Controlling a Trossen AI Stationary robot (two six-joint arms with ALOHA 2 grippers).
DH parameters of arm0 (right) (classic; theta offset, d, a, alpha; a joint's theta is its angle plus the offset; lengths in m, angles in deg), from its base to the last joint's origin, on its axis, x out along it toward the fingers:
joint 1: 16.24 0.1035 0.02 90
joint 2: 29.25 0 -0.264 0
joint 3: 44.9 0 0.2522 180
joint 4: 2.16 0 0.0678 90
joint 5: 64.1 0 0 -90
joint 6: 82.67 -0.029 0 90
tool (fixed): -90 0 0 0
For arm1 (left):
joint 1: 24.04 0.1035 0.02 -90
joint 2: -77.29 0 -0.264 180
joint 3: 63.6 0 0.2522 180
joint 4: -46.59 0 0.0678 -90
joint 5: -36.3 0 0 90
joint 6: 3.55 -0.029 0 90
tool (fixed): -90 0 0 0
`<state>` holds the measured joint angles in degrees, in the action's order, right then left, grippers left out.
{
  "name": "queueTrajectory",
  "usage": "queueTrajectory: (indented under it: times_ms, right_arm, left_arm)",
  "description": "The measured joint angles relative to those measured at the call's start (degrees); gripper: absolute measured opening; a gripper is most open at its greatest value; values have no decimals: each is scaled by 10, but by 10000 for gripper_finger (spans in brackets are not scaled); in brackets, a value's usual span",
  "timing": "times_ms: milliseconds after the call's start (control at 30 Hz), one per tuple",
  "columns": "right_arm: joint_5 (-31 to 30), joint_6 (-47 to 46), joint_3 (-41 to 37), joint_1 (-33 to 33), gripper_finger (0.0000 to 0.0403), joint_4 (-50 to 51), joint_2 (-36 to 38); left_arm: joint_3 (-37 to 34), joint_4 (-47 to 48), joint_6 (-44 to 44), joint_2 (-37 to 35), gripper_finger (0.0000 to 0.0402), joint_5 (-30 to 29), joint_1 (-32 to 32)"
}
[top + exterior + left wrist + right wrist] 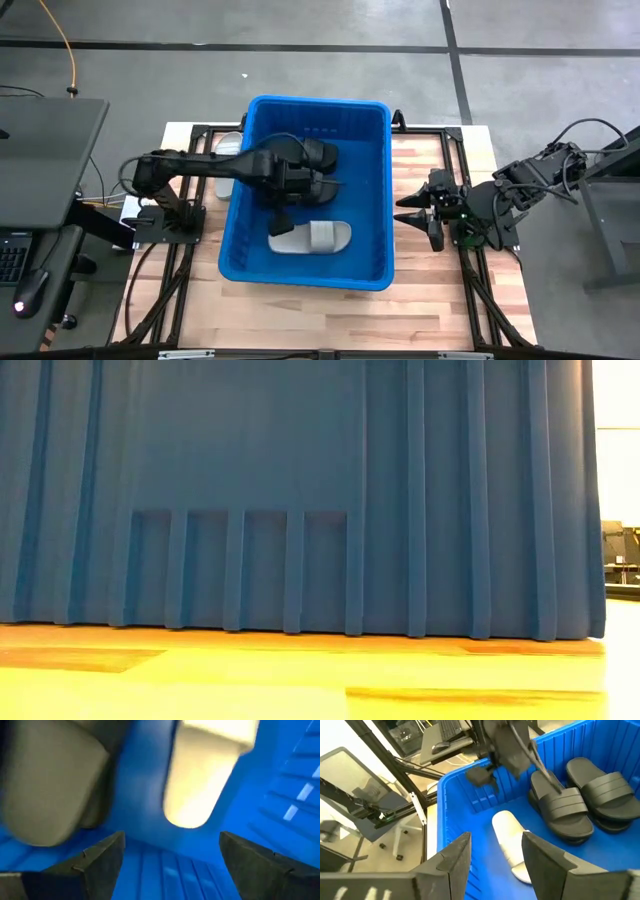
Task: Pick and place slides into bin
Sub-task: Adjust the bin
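- Left gripper (283, 222) is up over the bin (375, 190), reaching over from the bin's left side. In its own wrist view the 2 fingers (100, 857) stand well apart with nothing but blue floor between them, so it's holding nothing.
- The pale slide (312, 237) lies on the bin floor below that gripper, on the side toward the right arm. Its long axis runs across the bin, left to right in the high view. In the left wrist view it (202, 785) sits just ahead of the open fingers.
- 2 black slides (580, 795) sit side by side deeper in the bin, seen from the right wrist. In the overhead they're mostly under the left arm.
- There's 1 more pale shape (229, 146) outside the bin's left wall, under the left arm. Could be another slide, can't really tell.
- Right gripper (410, 212) waits outside the bin's right wall, fingers partly apart and empty.
- My guess: the pale one looks already dropped in, so the next pick is whatever's left outside, and the left arm is clearly nearer to that.
- Surface is a light wood tabletop (430, 290) on a black frame. Around it there's grey floor with dark lines, plus a desk with a keyboard and mouse (32, 288) off to the left.
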<state>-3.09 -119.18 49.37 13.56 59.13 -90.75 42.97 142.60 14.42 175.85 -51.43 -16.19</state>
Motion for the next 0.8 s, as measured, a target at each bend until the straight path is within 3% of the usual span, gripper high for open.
queueTrajectory:
  times_ms: [167, 367, 567, 800]
  right_arm:
    - [-2, 10, 0, 0, 165, 3, 0]
    - [-23, -21, 0, 0, 165, 19, 0]
    - [-26, -86, 0, 0, 165, 23, 0]
    - [-80, -140, 0, 0, 165, 19, -4]
  left_arm:
    - [103, 79, 4, 0, 309, -80, -37]
    - [178, 78, 20, -23, 308, -151, -79]
    - [201, 78, 3, -73, 307, -149, -83]
    - [200, 78, -42, -160, 307, -250, -44]
